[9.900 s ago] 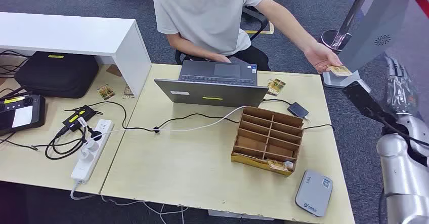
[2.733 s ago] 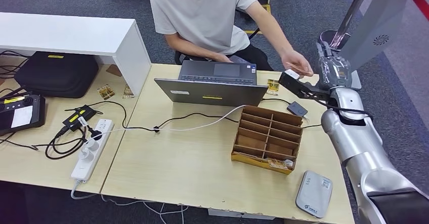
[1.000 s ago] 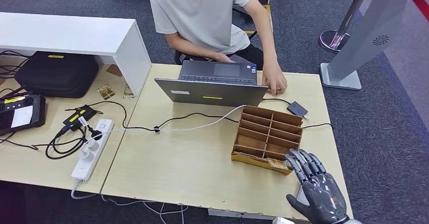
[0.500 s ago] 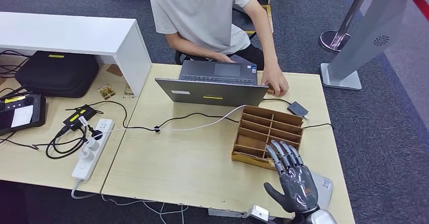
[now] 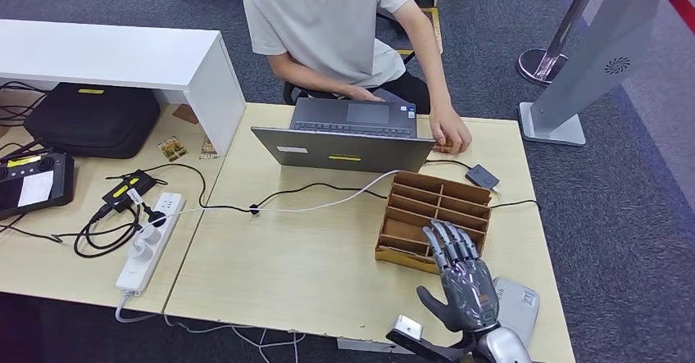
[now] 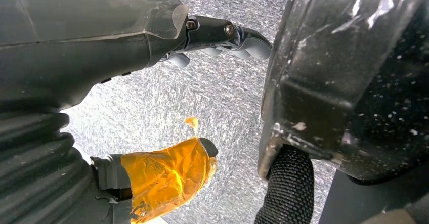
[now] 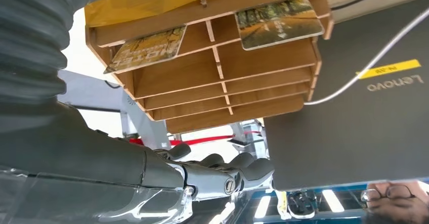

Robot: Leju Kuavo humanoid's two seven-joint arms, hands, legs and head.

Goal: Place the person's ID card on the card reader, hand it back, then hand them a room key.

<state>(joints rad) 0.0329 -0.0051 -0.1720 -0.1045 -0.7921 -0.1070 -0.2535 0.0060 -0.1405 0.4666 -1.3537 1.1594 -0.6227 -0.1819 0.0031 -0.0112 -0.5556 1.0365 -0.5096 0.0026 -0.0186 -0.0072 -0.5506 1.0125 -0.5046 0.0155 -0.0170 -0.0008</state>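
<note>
My right hand (image 5: pixel 459 283) hovers over the front edge of the wooden card rack (image 5: pixel 428 201), fingers spread and holding nothing. In the right wrist view the rack (image 7: pixel 217 77) has two picture-printed key cards, one (image 7: pixel 145 47) in an end slot and one (image 7: pixel 279 23) further along, with my fingers (image 7: pixel 222 171) in front of them. The grey card reader (image 5: pixel 520 308) lies just right of that hand, partly covered by it. The person's hand (image 5: pixel 452 136) rests with its fingertips on the table beside the laptop. My left hand (image 6: pixel 167 173) hangs over the floor with thumb and fingers apart.
An open laptop (image 5: pixel 348 136) stands behind the rack, with a white cable (image 5: pixel 328 206) running across the desk. A small black device (image 5: pixel 482 176) lies right of the rack. A power strip (image 5: pixel 149 242) and black cases sit on the left table. A grey stand (image 5: pixel 602 47) rises at far right.
My right hand has moved left and away from me, from over the card reader to the rack's front edge. The person's hand has shifted slightly right beside the laptop.
</note>
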